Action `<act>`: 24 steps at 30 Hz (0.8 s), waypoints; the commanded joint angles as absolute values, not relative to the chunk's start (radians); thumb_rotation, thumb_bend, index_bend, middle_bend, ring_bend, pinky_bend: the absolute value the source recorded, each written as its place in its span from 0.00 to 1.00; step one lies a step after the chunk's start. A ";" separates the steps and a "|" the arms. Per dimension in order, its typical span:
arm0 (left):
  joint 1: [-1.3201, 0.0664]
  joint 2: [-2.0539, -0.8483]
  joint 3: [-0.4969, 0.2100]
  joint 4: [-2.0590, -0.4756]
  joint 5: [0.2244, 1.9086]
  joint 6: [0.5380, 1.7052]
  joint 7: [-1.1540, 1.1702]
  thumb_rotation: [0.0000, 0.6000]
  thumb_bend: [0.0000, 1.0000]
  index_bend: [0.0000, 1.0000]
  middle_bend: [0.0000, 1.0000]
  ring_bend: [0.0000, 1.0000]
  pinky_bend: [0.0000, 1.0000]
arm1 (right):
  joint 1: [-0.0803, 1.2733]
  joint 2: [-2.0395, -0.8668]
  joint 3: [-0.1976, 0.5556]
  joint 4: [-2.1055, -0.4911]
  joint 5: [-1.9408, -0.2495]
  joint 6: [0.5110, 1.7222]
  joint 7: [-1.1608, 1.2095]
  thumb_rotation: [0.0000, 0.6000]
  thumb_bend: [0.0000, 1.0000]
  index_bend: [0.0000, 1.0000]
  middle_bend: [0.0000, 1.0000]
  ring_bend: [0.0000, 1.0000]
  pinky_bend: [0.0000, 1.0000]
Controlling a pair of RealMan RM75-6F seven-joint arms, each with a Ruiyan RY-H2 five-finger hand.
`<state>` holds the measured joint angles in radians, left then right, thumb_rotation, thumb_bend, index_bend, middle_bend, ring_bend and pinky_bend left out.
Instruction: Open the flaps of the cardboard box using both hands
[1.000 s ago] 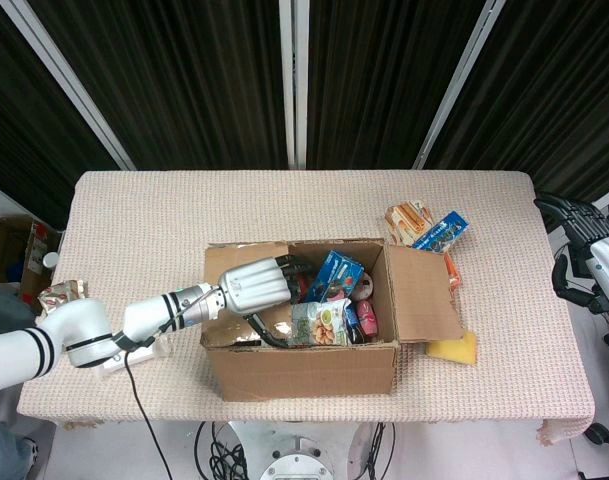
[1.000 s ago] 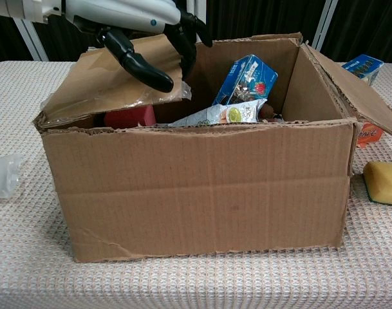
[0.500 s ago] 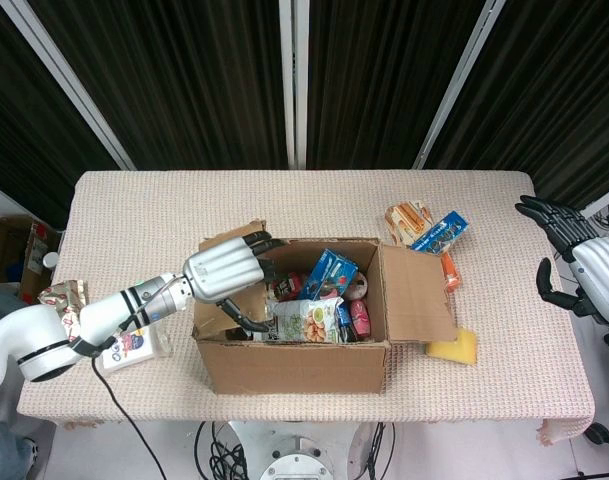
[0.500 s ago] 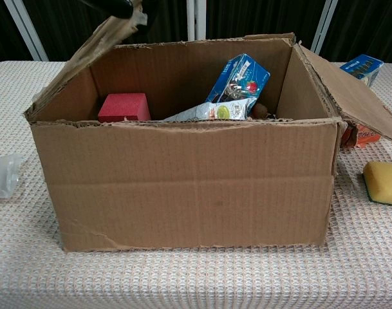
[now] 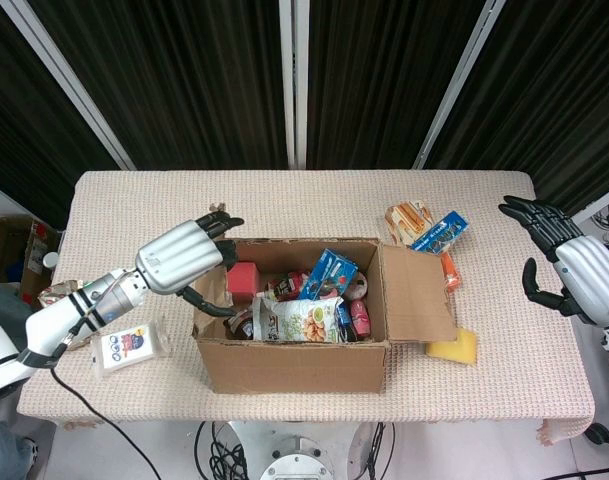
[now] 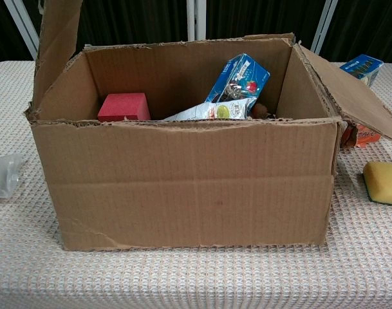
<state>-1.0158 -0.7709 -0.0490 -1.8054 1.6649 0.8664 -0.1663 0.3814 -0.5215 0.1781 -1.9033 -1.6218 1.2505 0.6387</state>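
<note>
1. The brown cardboard box [image 5: 296, 330] sits near the table's [image 5: 134, 210] 6 o'clock edge, its long axis running 9 to 3 o'clock and its mouth facing up.
2. Its left flap [image 6: 54, 38] stands nearly upright; its right flap [image 5: 421, 296] is folded out toward 3 o'clock.
3. The left hand [image 5: 184, 260] hovers above the box's 9 o'clock wall, clear of that upright flap and holding nothing.
4. The right hand [image 5: 564, 265] hovers off the table's 3 o'clock edge, fingers spread, holding nothing.
5. A red block [image 6: 123, 106] and a blue carton [image 6: 241, 77] lie inside.
</note>
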 commanded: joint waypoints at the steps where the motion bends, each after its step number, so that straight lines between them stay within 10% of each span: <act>1: -0.991 -0.741 -0.056 -1.821 1.666 0.891 -0.177 0.03 0.00 0.50 0.43 0.10 0.16 | 0.388 -0.523 0.180 -1.909 -1.619 1.241 0.633 1.00 0.76 0.00 0.01 0.00 0.00; 24: -0.815 -0.652 -0.051 -1.826 1.659 0.977 -0.205 0.03 0.00 0.50 0.43 0.10 0.16 | 0.417 -0.533 0.184 -1.931 -1.612 1.195 0.616 1.00 0.76 0.00 0.01 0.00 0.00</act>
